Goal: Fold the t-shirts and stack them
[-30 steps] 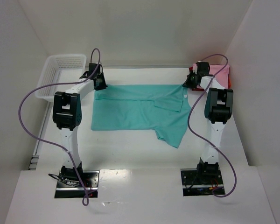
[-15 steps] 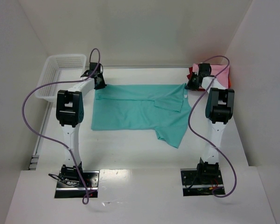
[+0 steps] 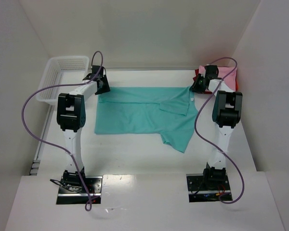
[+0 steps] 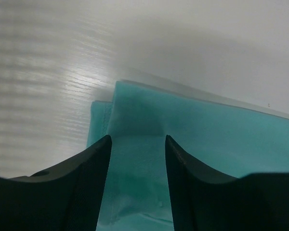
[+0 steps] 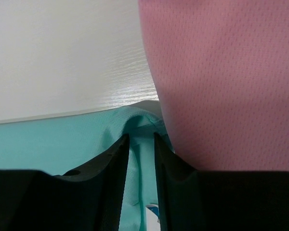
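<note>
Under the pink t-shirt [image 3: 226, 73], the red t-shirt [image 3: 237, 83] is mostly hidden.

A robotics lab cell: white panel walls [image 3: 135, 29] enclosing a table [image 3: 135, 156].

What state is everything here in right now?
teal-green shirt, partly folded, its far side folded over
pink shirt, folded, lying on the red shirt
red shirt, mostly hidden under the pink shirt
white mesh basket, upright
left tool, open over a corner of the teal-green shirt
right tool, slightly open at the teal-green shirt's collar end
</note>
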